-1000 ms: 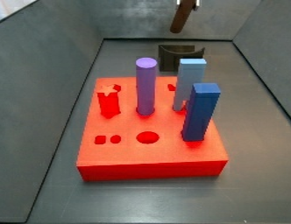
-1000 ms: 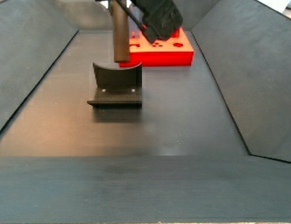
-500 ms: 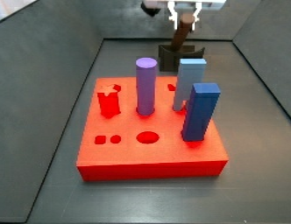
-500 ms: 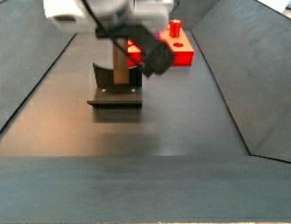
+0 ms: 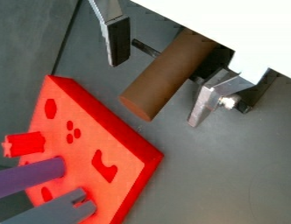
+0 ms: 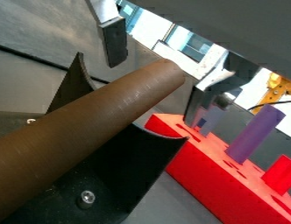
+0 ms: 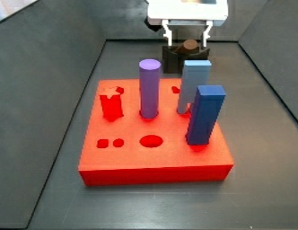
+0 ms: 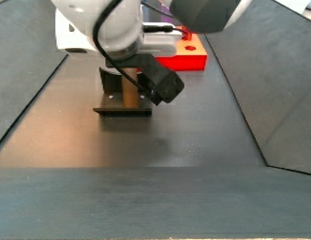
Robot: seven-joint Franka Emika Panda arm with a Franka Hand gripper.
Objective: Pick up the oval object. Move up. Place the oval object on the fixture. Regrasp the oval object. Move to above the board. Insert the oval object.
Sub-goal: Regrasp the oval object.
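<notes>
The oval object point(image 5: 169, 77), a dark-brown rod, lies across the notch of the dark fixture point(image 6: 127, 164) in both wrist views point(image 6: 89, 122). My gripper point(image 5: 159, 70) straddles the rod; its silver fingers point(image 5: 117, 39) stand a little apart from the rod on each side, so it is open. In a side view the gripper point(image 7: 187, 42) hangs low over the fixture point(image 7: 177, 61), behind the red board point(image 7: 152, 163). In a side view the arm covers part of the fixture point(image 8: 123, 106); the board point(image 8: 184, 59) lies beyond it.
On the board stand a purple cylinder point(image 7: 149, 88), a dark blue peg point(image 7: 205, 115), a light blue peg point(image 7: 195, 81) and a short red star peg point(image 7: 110, 105). Grey sloping walls point(image 7: 49, 81) enclose the dark floor on both sides.
The gripper came down with the rod from high above onto the fixture. The rod now rests in the notch and the fingers have parted from it.
</notes>
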